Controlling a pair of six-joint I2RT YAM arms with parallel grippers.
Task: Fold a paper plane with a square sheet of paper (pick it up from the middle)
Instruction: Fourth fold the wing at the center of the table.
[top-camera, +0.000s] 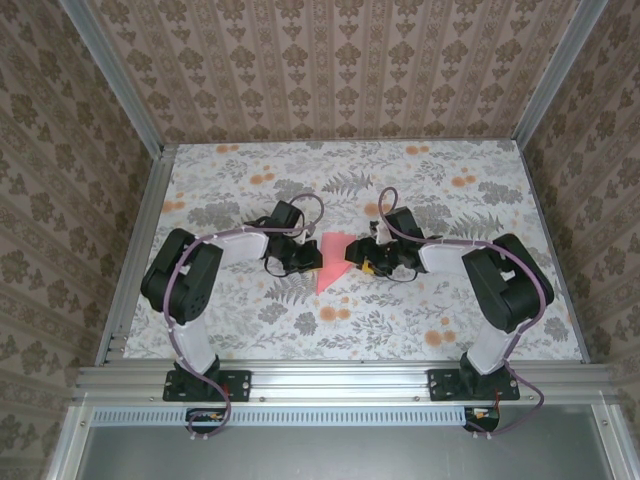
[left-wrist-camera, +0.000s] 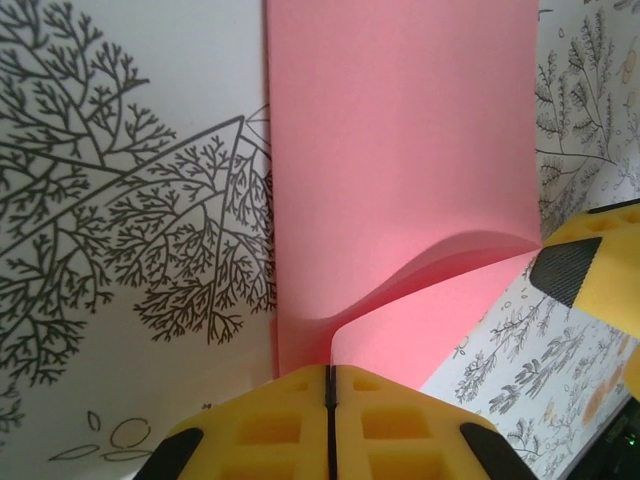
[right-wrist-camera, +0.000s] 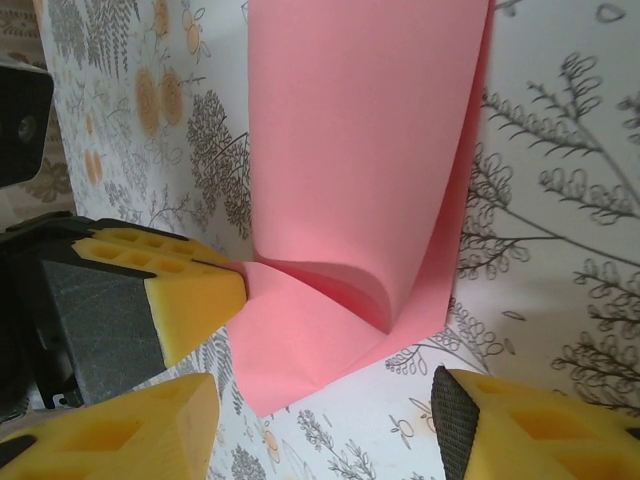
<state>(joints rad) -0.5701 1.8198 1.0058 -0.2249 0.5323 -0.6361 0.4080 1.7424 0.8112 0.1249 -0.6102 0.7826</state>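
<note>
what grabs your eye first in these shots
The salmon-pink square sheet of paper stands out at the middle of the flower-printed table. Up close, the left gripper is shut on a lifted, curling flap of the sheet. The right gripper hangs open over a corner of the sheet.

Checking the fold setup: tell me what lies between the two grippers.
The square sheet of paper lies between the left gripper and the right gripper, on the floral table. The top view shows it.
</note>
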